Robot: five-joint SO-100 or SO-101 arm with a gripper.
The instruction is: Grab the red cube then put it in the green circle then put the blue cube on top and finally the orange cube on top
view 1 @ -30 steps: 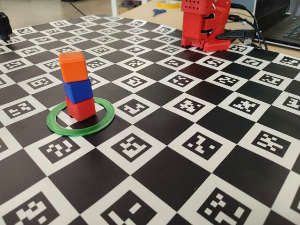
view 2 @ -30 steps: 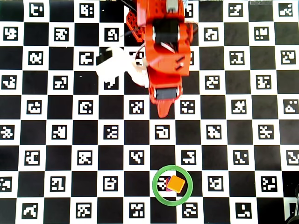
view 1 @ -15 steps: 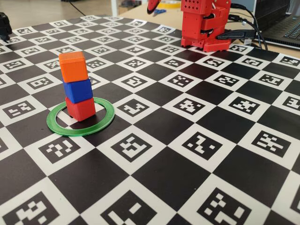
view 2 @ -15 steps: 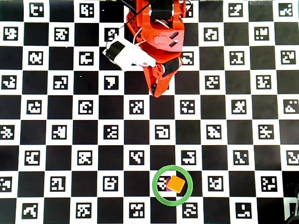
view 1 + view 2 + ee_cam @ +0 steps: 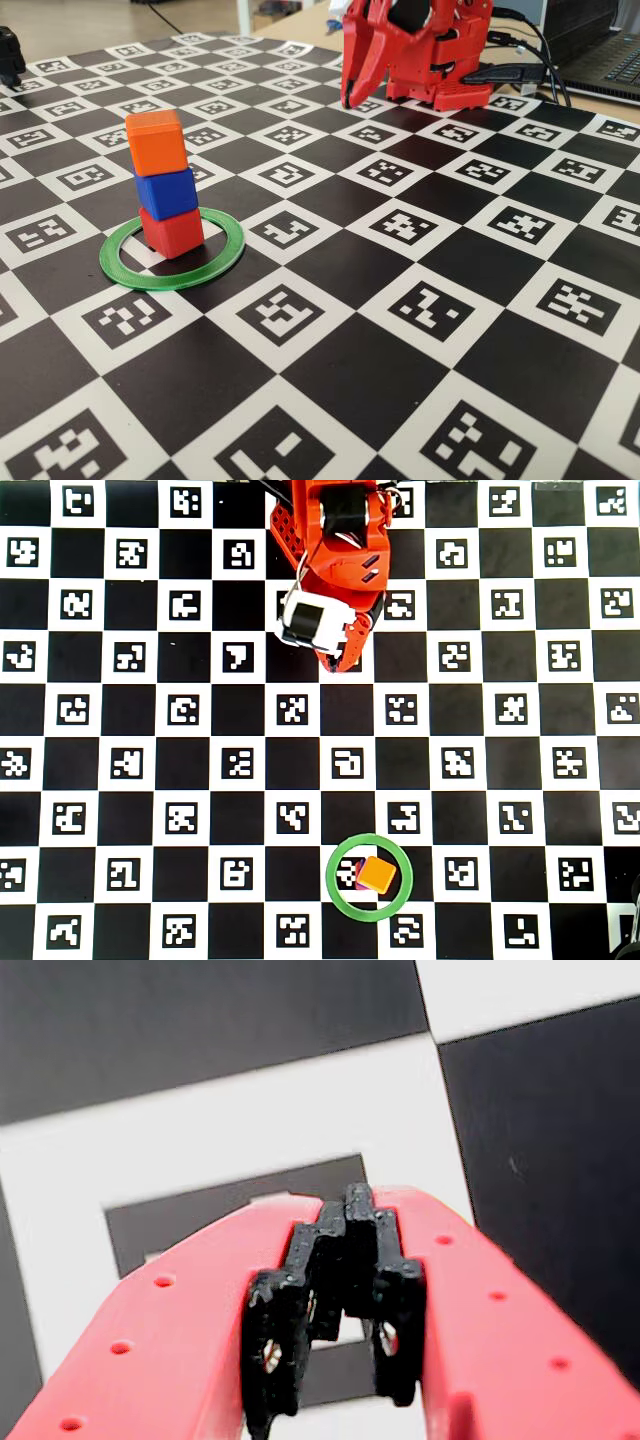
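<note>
Tool (image 5: 345, 1222) pressed together, prob. empty; orange cube (image 5: 154, 141) tops stack w/ blue cube (image 5: 166, 192).

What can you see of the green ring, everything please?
The thin flat green plastic ring lies flat on the checkerboard marker mat, open in the centre, glossy and unbroken. A small matte red plastic cube sits inside it, toward one side of the opening, carrying a blue cube and an orange cube. Nothing else touches the ring.
</note>
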